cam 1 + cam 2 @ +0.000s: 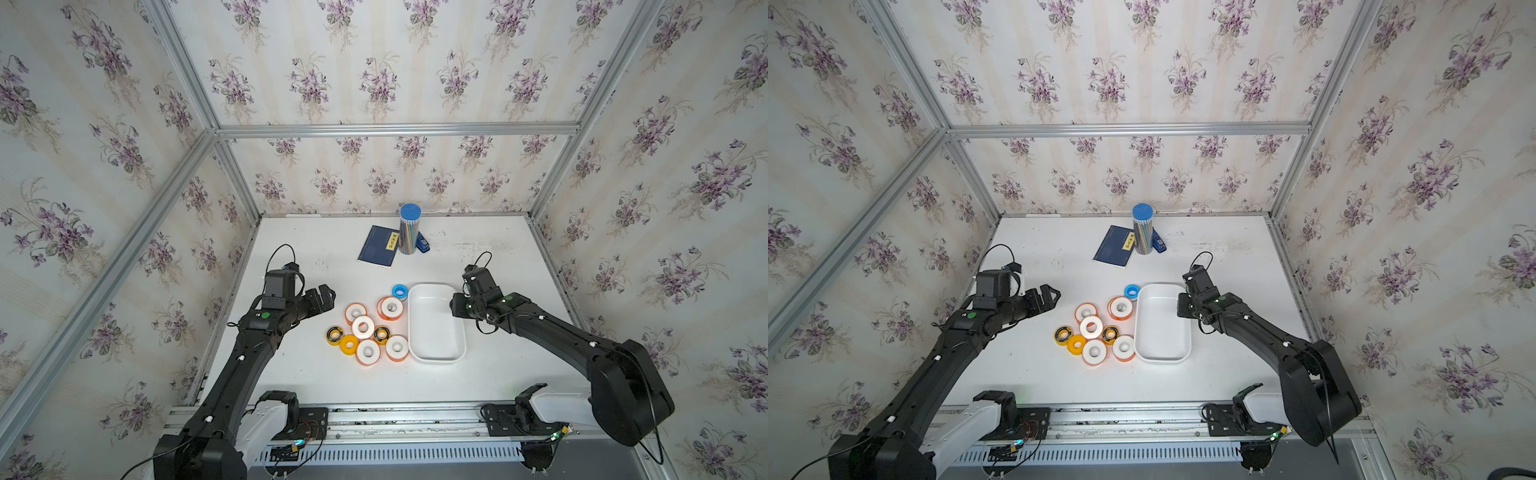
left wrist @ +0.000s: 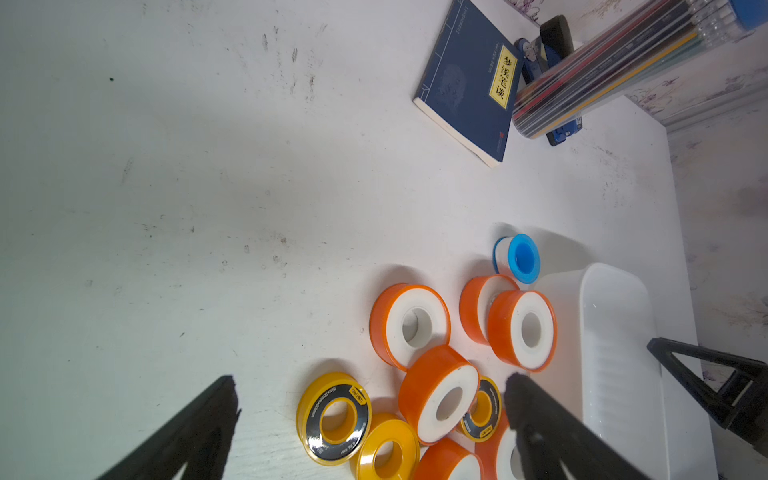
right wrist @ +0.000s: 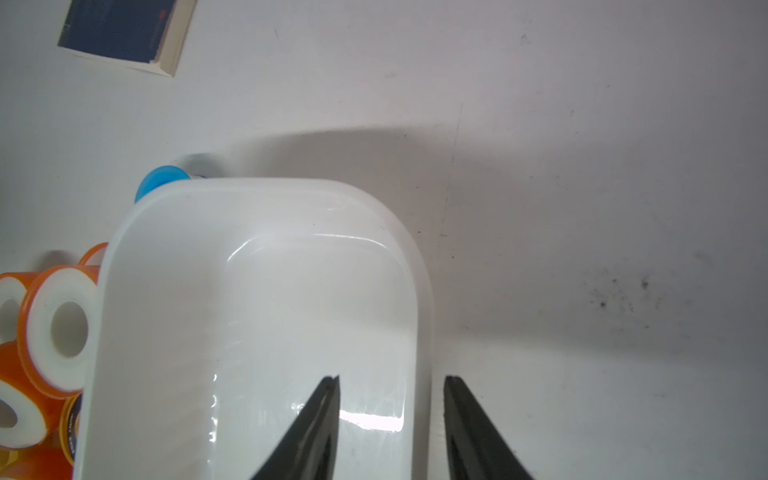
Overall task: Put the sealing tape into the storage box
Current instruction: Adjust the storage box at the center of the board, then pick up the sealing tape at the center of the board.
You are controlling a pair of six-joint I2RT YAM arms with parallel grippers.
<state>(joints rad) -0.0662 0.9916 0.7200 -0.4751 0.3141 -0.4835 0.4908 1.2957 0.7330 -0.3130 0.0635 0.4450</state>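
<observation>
Several sealing tape rolls lie bunched on the white table just left of the storage box (image 1: 436, 360). They are orange-rimmed white ones (image 1: 363, 327), a yellow one (image 1: 348, 344), two yellow-and-black ones (image 1: 334, 335) and a blue-and-white one (image 1: 400, 291) at the box's far corner. The box is bare inside in both top views (image 1: 1160, 332). My left gripper (image 1: 328, 298) hangs open left of the bunch; in the left wrist view its gripper (image 2: 372, 381) frames the nearest rolls (image 2: 440, 395). My right gripper (image 3: 392, 378) is open astride the box's right wall (image 3: 422, 332), holding nothing.
At the back of the table lie a dark blue notebook (image 1: 377, 246), a tall blue-capped cylinder of pencils (image 1: 409, 230) and a blue stapler (image 1: 422, 243). Papered walls with aluminium rails close in the table on three sides.
</observation>
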